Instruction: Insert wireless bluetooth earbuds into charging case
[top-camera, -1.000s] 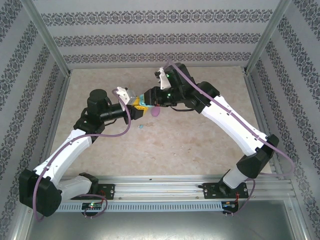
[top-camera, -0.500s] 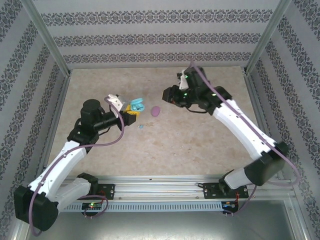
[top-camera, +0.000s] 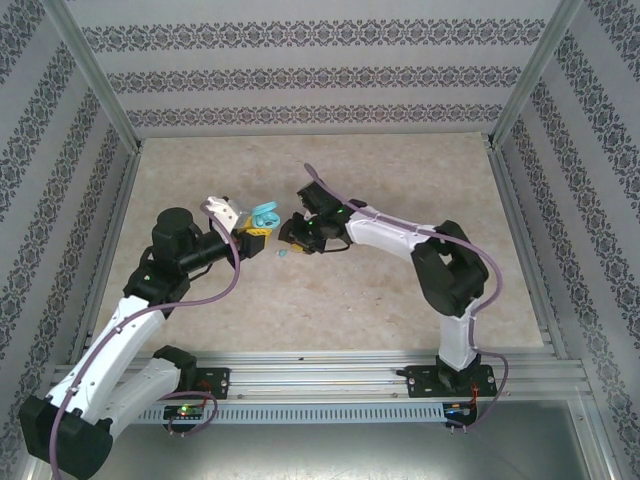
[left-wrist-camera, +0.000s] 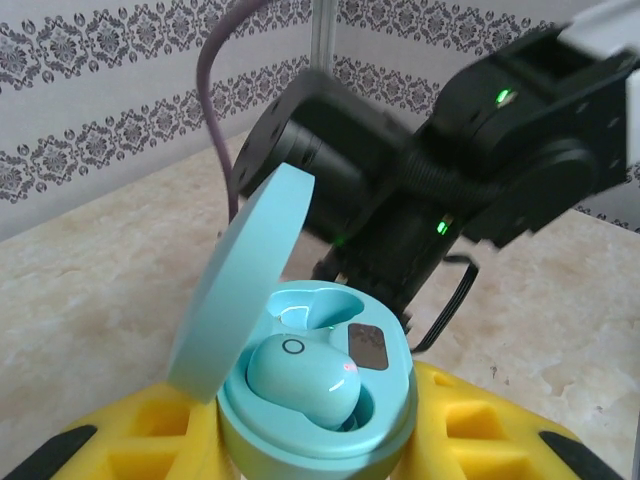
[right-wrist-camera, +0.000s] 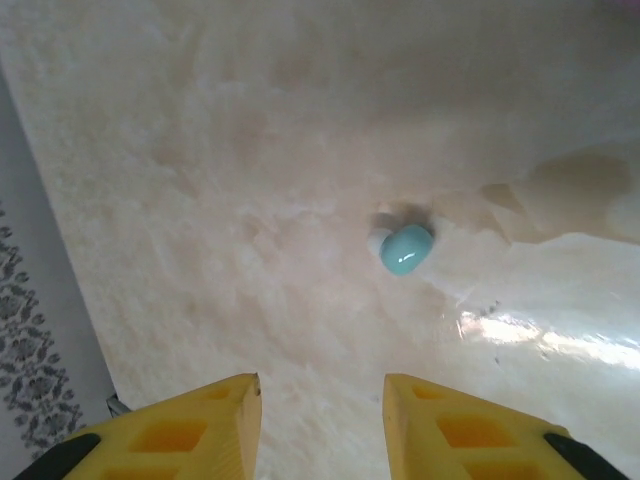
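The right pincer (right-wrist-camera: 322, 392) hangs open over the tabletop (right-wrist-camera: 200, 150), its 2 yellow fingers apart with nothing between them. The loose earbud (right-wrist-camera: 405, 250), light blue, lies flat on the tabletop ahead of those fingers, in line with the right finger rather than with the gap. Its long axis looks slightly slanted across the pincer's line of approach, though the bud is so rounded I can't be sure. From above, it sits just to the near side of both pincers, between them.

The left pincer (left-wrist-camera: 310, 445) is clamped on the light blue charging case (left-wrist-camera: 300, 440) and holds it up off the tabletop with the lid (left-wrist-camera: 235, 290) swung open. Inside, 1 seated earbud (left-wrist-camera: 300, 378) fills 1 well, and 1 empty socket (left-wrist-camera: 315, 305) waits behind it.

My count is 2 light blue buds, 1 loose and 1 seated, plus 1 case. I'd judge the right arm the one to fetch the loose bud, since it is the free one and already above it.
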